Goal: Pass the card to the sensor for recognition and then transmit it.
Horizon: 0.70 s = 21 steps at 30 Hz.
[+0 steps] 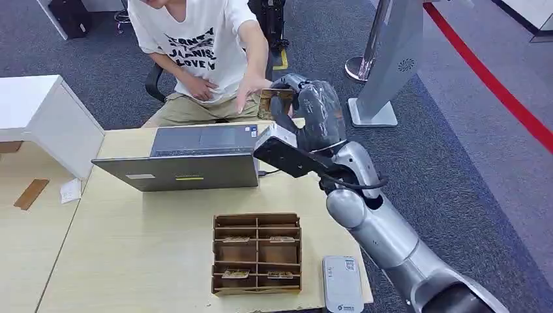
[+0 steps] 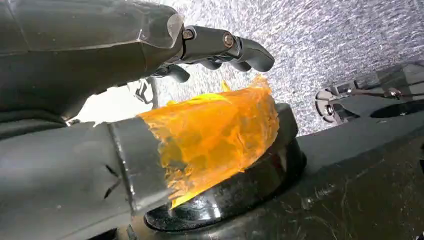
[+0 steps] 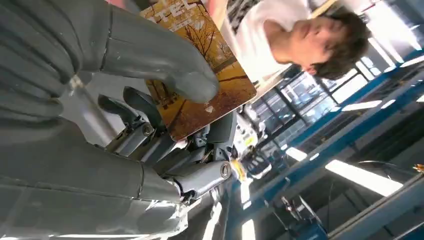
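Card (image 3: 200, 75) is pinched between the thumb and fingers of the right hand (image 1: 306, 114), held out past the table's far edge, just beside a person's reaching hand (image 1: 251, 88). Left hand (image 2: 150, 55) fingers are loosely apart, holding nothing.

My right robot hand (image 1: 306, 107): matt grey plastic shell, ribbed at the wrist, with dark fingers on bare metal pins and a clear wrap over it.
My right arm (image 1: 381, 228): smooth, brushed silver metal with a soft sheen.
Autumn-tree card (image 3: 200, 65): thin glossy printed card in orange and brown, held flat under my thumb.
My left robot hand (image 2: 150, 100): dull grey plastic; the thumb tip wears crinkled, shiny orange film.
Pale wood counter (image 1: 130, 248): smooth matt laminate.
Brown slotted card rack (image 1: 257, 253): thin raw wood, unvarnished.
Grey laptop (image 1: 195, 156): matt metal-look lid.
Grey floor (image 1: 456, 150): rough, speckled carpet.
Person's white T-shirt (image 1: 195, 39): soft cloth, black print.
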Each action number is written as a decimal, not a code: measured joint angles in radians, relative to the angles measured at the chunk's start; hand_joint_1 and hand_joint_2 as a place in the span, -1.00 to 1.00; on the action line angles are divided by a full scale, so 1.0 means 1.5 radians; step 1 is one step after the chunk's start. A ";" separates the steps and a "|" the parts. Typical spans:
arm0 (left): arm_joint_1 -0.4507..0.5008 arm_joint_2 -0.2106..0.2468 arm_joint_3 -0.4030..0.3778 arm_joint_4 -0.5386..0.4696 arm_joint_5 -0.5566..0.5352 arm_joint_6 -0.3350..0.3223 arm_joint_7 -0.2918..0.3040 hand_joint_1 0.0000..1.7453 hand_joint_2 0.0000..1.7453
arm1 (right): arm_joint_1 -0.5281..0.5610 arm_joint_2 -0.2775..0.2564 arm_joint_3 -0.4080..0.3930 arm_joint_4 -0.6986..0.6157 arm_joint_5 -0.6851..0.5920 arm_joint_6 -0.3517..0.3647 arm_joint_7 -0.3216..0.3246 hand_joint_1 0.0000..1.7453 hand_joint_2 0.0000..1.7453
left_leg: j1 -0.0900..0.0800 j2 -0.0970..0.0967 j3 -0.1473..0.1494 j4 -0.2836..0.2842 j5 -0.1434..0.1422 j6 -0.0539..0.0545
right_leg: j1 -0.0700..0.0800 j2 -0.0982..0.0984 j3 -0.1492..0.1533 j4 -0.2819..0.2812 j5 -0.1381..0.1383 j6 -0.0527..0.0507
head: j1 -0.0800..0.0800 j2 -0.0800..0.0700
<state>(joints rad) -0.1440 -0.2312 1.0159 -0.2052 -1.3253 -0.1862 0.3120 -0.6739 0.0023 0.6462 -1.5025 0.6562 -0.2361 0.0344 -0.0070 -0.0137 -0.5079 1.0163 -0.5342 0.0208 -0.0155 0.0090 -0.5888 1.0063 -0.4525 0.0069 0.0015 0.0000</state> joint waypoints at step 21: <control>-0.009 0.005 -0.027 0.000 -0.003 -0.034 -0.012 -1.00 -1.00 | -0.045 0.099 0.061 0.227 0.233 0.028 0.052 -1.00 1.00 | 0.000 0.000 0.000 0.000 0.000 0.000 | 0.000 0.000 0.000 0.000 0.000 0.000 | 0.000 0.000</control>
<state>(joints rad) -0.1577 -0.2239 0.9747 -0.2052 -1.3298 -0.2365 0.2945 -0.7421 0.1507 0.7370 -1.1616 1.0063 -0.1945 0.1129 -0.0070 -0.0144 -0.5081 1.0163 -0.5342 0.0208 -0.0155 0.0086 -0.5892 1.0062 -0.4527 0.0070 0.0015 0.0000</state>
